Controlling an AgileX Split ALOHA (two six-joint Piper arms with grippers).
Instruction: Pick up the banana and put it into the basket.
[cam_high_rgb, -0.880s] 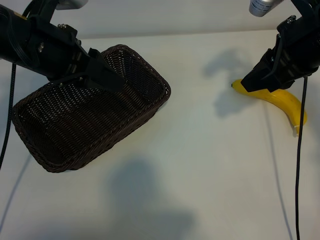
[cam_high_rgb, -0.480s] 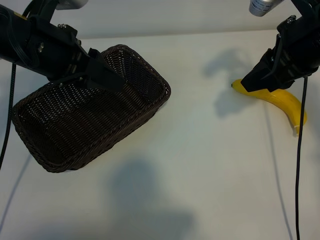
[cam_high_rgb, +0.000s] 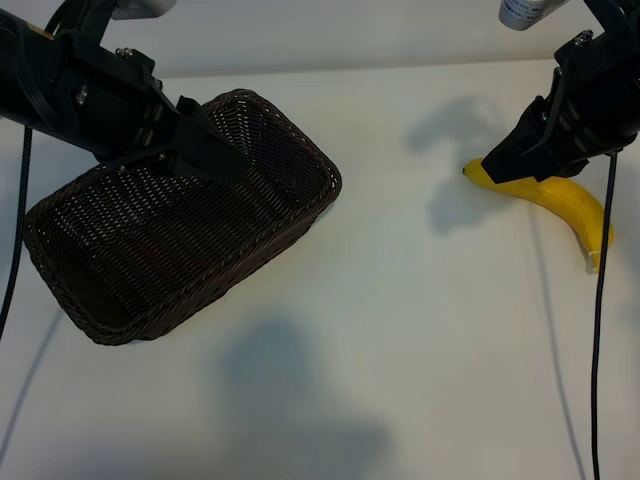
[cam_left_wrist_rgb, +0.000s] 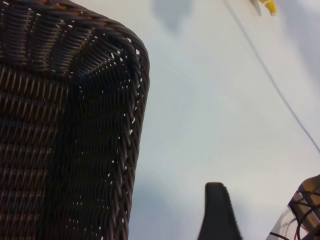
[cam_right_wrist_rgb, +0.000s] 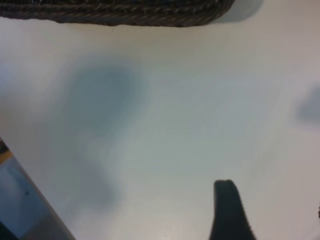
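1. The basket (cam_high_rgb: 180, 225), dark brown woven wicker with rounded corners and low sides, sits on the white desk (cam_high_rgb: 400, 330) in the left half of the exterior view, turned on a diagonal so that one corner points toward the upper middle of the frame.
2. The left gripper (cam_high_rgb: 215, 155) reaches in from the upper left of the frame and hangs over the basket's upper rim, its dark fingers spread apart and holding nothing.
3. In the left wrist view, the basket's rounded corner (cam_left_wrist_rgb: 100, 100) fills the left side of the picture, and one dark fingertip (cam_left_wrist_rgb: 217, 212) of the left gripper stands clear of the weave near the bottom edge.
4. The banana (cam_high_rgb: 560, 205), bright yellow and curved, lies on the desk at the right edge of the exterior view, well apart from the basket, its pale stem tip toward the lower right.
5. The right gripper (cam_high_rgb: 520, 160) comes in from the upper right and covers the banana's upper left part; its fingers are parted, and whether they touch the fruit cannot be told.
6. In the right wrist view, one dark fingertip (cam_right_wrist_rgb: 227, 210) shows over bare desk, with the basket's side (cam_right_wrist_rgb: 115, 12) along the top edge.
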